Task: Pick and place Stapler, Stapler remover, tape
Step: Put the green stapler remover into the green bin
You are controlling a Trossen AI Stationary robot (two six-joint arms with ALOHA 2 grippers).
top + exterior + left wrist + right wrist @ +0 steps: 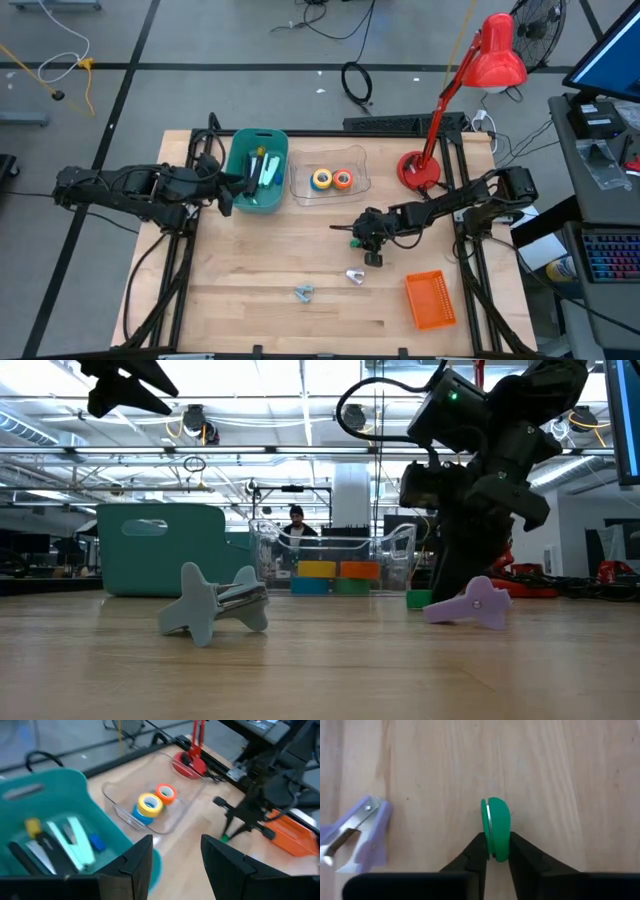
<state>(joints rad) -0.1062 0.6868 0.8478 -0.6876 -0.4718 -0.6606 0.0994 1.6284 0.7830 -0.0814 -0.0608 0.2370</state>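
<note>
A green staple remover is on the table's middle, and my right gripper (495, 845) is shut on it. A lilac staple remover (357, 837) lies just beside it, and a blue-grey one (304, 292) lies nearer the front edge. Yellow (149, 804) and orange (166, 793) tape rolls sit in a clear tray (300, 185), the yellow on a blue roll. A pale green stapler (77, 840) lies in the teal bin (240, 150) among other items. My left gripper (175, 865) hovers open above that bin's left side. My right gripper pinches the green staple remover between its two fingers, one on each side, at the part nearest the wrist. The fingers (476, 851) slant down from the table's right. The green staple remover is on the table (418, 598).
An orange basket (430, 300) sits near the front right. A red desk lamp (420, 170) stands at the back right, behind my right arm. Bare wood lies between the tray and the lilac and blue-grey staple removers.
</note>
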